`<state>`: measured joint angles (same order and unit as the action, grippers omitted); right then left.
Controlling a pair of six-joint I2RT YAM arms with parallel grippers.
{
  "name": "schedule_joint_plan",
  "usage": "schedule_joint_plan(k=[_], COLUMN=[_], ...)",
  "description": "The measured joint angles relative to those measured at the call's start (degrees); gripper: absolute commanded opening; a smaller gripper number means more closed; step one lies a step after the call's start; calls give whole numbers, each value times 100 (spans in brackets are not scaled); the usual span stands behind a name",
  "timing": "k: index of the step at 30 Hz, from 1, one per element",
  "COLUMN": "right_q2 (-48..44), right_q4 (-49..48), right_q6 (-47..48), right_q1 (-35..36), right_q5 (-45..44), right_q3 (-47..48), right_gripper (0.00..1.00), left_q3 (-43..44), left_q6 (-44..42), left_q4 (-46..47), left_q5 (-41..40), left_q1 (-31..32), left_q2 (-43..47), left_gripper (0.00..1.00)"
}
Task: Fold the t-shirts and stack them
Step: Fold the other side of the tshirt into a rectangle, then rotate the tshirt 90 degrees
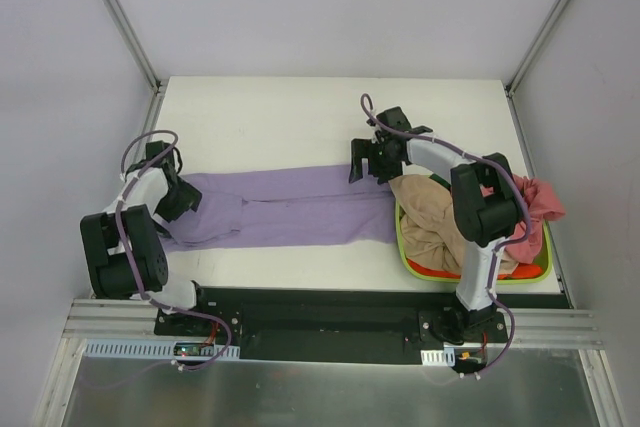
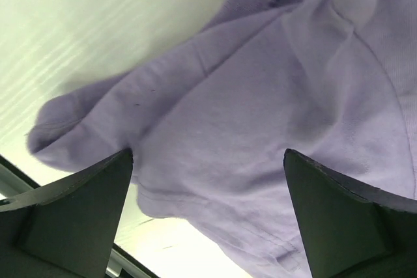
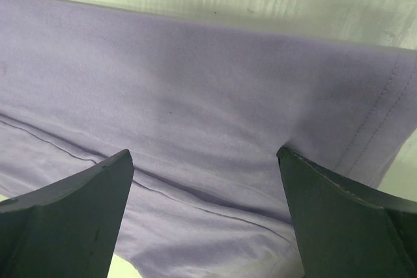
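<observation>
The lavender t-shirt (image 1: 290, 209) lies on the white table (image 1: 280, 117) as a long strip running left to right. My left gripper (image 1: 185, 197) stands open over its left end. In the left wrist view the purple cloth (image 2: 260, 96) spreads under the left gripper (image 2: 208, 154), whose fingertips (image 2: 71, 219) rest at the fabric. My right gripper (image 1: 365, 162) is open over the strip's right end, near a hem. The right wrist view shows the cloth (image 3: 195, 83) flat under the right gripper (image 3: 205, 154). A tan t-shirt (image 1: 430, 217) and a pinkish-red one (image 1: 540, 202) sit heaped in the basket.
The lime-green basket (image 1: 480, 280) stands at the right front of the table, right against the lavender strip's end, with the right arm reaching over it. White walls and metal posts close in the table on the left, right and back.
</observation>
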<state>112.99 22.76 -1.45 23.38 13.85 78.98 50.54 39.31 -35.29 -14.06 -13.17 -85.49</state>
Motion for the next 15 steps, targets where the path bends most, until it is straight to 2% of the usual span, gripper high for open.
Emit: schedule_joint_plan(k=[4,9,13,15], right_q2=[-90,-219,-313,-350], right_q4=[44,160,219,254], right_q6=[11,26,81,140], right_q1=[0,0,26,70], right_q5=[-52,-116,-116,-118], right_q3=[-101,-223,-262,-262], right_gripper=[96,96,96,96], left_q3=[4,170,315,317], left_q6=[46,286,411,472], left_q4=[-52,-321,-131,63], left_q5=[-46,-66,658,960], left_q1=[-92,-92,9,372], left_q2=[417,1635,2275,2253], left_gripper=[99,99,99,99])
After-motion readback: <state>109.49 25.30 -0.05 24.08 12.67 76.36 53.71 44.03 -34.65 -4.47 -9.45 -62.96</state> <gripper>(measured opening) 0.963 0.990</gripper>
